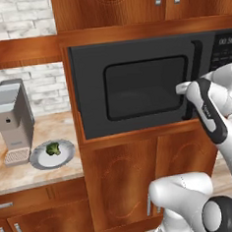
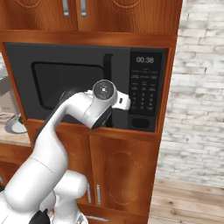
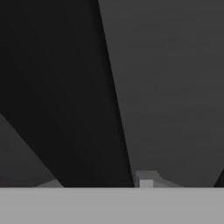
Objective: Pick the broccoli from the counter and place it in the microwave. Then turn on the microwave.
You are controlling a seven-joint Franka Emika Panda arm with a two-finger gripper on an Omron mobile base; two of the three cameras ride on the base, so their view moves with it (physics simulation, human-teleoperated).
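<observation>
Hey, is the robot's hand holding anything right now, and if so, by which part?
The hand is at the microwave's vertical door handle, fingers either side of the dark bar in the hand view. Whether they have clamped it cannot be told.

Arm rises from the base, elbow bent, forearm reaching up and forward. Wrist turned level, hand pointing straight ahead at chest height. Gripper hard up against a dark upright surface, with 2 pale fingers just visible at the bottom of the hand view. Jaws part-way apart; whether clamped on anything cannot be told.
</observation>
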